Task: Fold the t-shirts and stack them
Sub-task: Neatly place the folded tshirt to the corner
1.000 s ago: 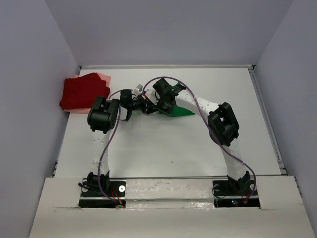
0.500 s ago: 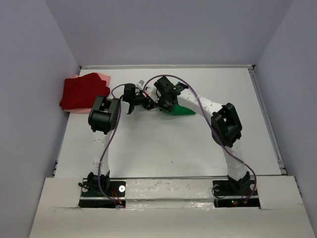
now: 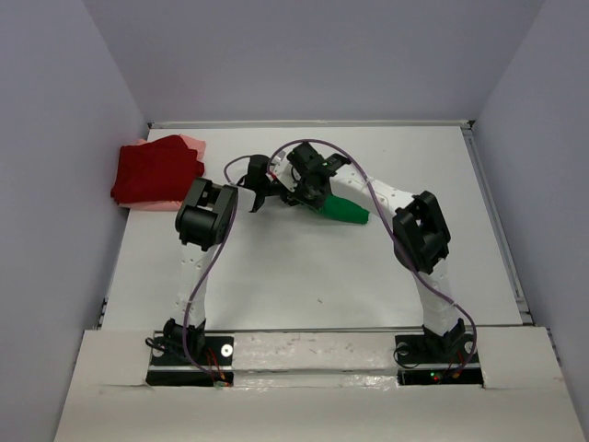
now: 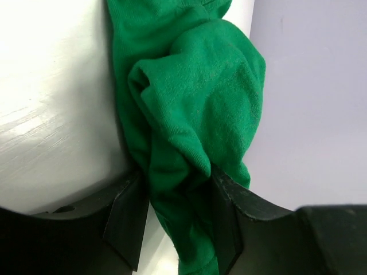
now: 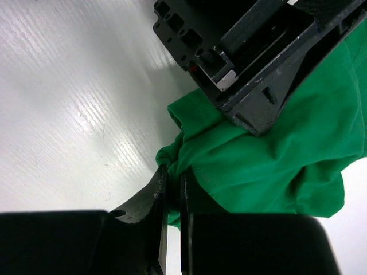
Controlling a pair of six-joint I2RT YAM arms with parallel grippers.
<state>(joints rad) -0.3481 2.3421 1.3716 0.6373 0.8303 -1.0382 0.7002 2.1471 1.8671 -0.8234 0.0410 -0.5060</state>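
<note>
Wrist views show left claw (image 4: 175, 212) closing around and right claw (image 5: 171, 195) clamped on the crumpled green shirt (image 4: 195, 103) (red shirt (image 3: 156, 170) at ten o'clock, seen only from above).

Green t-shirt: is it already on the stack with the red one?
No, the green t-shirt is bunched mid-table, apart from the red t-shirt at the left edge.

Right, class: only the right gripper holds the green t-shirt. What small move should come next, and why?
Probably close the left gripper on the cloth, so that both hold it. The right gripper pinches the green t-shirt with the left still closing around it, leaving it a crumpled bunch over the table, too rumpled to fold yet.
</note>
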